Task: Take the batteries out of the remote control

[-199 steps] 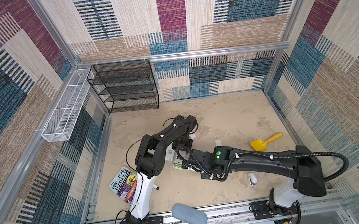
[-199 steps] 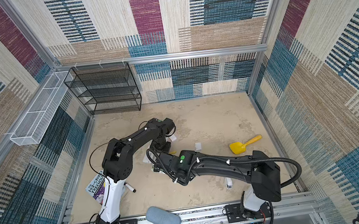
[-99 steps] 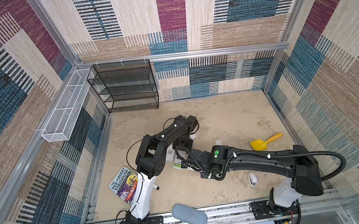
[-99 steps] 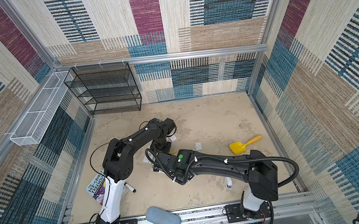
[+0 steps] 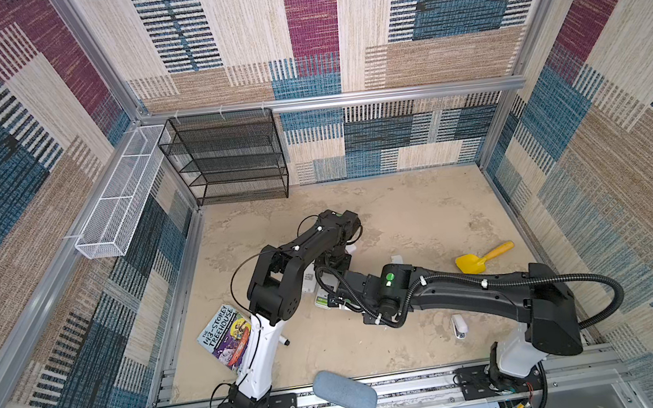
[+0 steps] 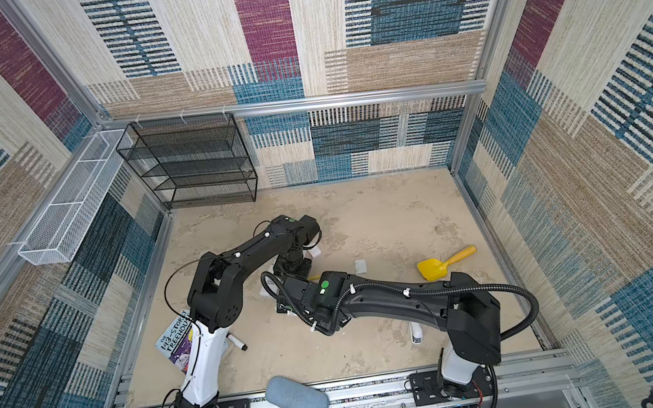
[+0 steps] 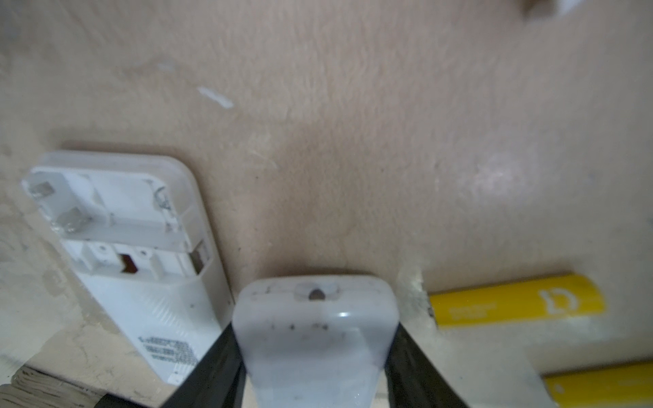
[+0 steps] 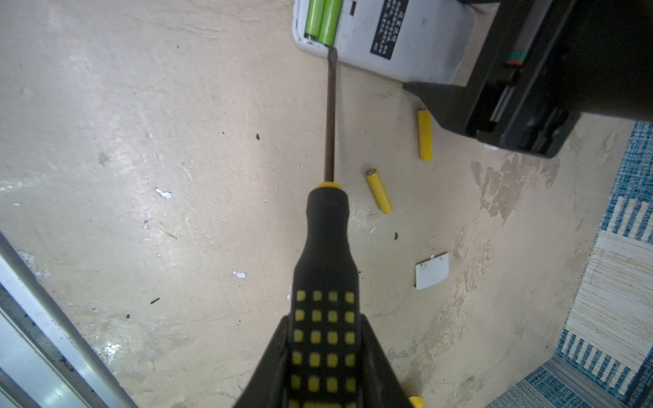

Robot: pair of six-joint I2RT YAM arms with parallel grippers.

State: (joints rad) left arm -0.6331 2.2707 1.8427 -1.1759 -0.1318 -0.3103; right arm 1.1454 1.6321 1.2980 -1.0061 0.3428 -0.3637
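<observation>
Gripping the screwdriver [image 8: 327, 247], the right gripper [image 8: 325, 353] holds its tip at the green batteries [image 8: 323, 21]; the left gripper [image 7: 314, 353], reaching from twelve o'clock in both top views, clamps the remote control [image 7: 314, 318].

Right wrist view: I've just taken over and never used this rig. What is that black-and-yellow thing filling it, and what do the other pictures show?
Two robot arms work on one table. Both top views look down from overhead; each wrist view rides on an arm, looking along its gripper. In the right wrist view the right gripper is closed on a screwdriver, its tip at two green batteries sitting in a white remote. The left gripper clamps that remote's other end. Two yellow batteries lie loose on the table, as does a battery cover. The left wrist view also shows a second remote, compartment empty.
</observation>
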